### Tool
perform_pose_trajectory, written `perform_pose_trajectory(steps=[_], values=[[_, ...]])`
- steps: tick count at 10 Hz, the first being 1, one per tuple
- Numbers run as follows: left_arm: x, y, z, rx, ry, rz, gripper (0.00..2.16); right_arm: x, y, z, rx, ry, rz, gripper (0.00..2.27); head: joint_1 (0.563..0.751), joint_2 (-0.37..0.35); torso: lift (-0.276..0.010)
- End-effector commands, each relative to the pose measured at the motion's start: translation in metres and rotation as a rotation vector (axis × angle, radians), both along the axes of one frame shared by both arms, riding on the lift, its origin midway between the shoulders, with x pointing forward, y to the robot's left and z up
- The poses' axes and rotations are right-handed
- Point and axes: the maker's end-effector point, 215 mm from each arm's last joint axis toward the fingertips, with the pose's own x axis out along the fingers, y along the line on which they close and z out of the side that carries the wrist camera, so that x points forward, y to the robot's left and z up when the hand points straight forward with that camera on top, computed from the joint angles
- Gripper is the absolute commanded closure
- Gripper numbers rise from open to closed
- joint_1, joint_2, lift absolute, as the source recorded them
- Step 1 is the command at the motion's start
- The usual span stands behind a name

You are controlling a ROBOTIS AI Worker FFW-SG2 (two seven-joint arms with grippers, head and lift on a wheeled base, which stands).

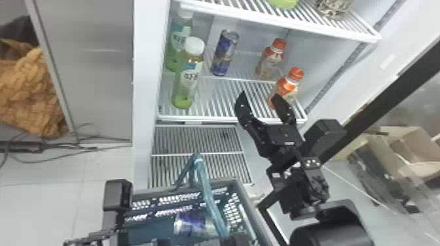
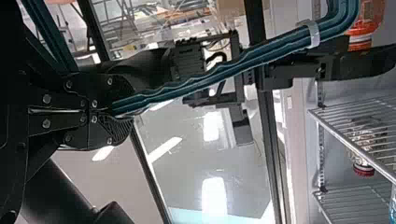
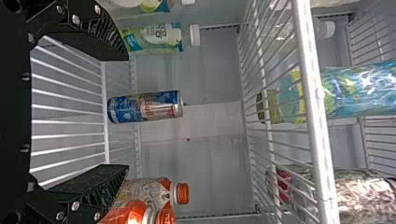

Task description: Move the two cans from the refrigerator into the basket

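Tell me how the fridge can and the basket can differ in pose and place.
The fridge can stands upright, while the basket can lies on its side. The fridge can is on a wire shelf; the basket can is inside the basket. Both are blue and silver.

White-capped green bottle (image 1: 188,77) as landmark. Second green bottle (image 1: 178,41): just behind-left. Orange-capped bottles (image 1: 288,85), two: right. Orange-brown cloth (image 1: 31,93): well left. Cardboard box (image 1: 417,147): far right.
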Motion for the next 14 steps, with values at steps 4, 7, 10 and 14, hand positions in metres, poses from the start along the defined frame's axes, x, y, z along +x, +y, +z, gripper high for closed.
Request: perform_pose_trajectory(steps=[4,7,10,14], values=[[-0.001,-0.001,0.000,0.000,0.001,-0.004,1.18,0.034,-0.006,-0.004,-0.022,-0.018,-0.008,0.20,0.695,-0.350,-0.276],[-0.001,-0.001,-0.001,0.003,0.002,-0.006,1.18,0.063,-0.011,-0.008,-0.024,-0.036,-0.009,0.20,0.695,-0.350,-0.276],[-0.002,-0.001,0.000,0.000,0.004,-0.008,1.18,0.086,-0.010,-0.007,-0.031,-0.054,0.009,0.20,0.695,-0.350,-0.276],[-0.002,-0.002,0.000,0.002,0.003,-0.007,1.18,0.106,-0.007,-0.012,-0.035,-0.062,0.022,0.20,0.695,-0.350,-0.276]])
